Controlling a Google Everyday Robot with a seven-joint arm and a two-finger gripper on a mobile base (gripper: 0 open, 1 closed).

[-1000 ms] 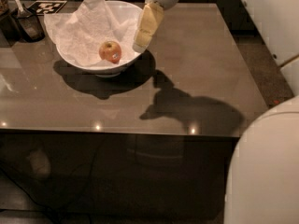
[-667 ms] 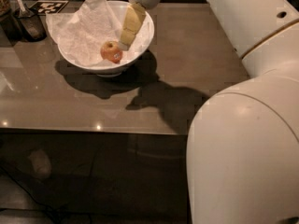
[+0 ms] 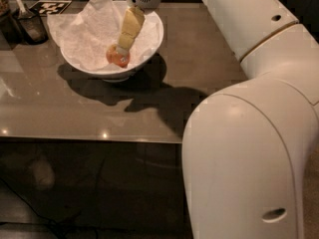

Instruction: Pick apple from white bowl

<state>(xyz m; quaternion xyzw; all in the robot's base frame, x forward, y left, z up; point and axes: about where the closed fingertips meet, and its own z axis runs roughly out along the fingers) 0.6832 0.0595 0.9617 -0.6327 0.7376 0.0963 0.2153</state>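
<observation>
In the upper left of the frame the white bowl [image 3: 153,40] sits on a glossy brown table [image 3: 60,108], lined with crumpled paper towel [image 3: 87,29] that spills over its left rim. The apple [image 3: 118,60] lies low in the bowl, a little to the front of its centre, resting on the paper. The gripper [image 3: 121,50] reaches down toward the bowl from the top edge of the frame, its pale yellow tip above the apple; whether it is touching the fruit, and whether it is open or closed, cannot be told from this angle. The robot's large white arm [image 3: 259,133] fills the right side of the frame and throws a broad shadow across the table below the bowl. The step in hand appears to be the approach to the grasp. To do it well, the gripper should straddle the apple's widest part rather than press on its crown, since a small round fruit on loose paper will probably roll or sink aside under a push from above. The close should be firm but centred, catching apple only and no fold of towel, or the lining may be dragged up with it. The lift should then go straight up, clear of the right rim, before any sideways travel, so the bowl is not tipped or pulled along the slick tabletop.
</observation>
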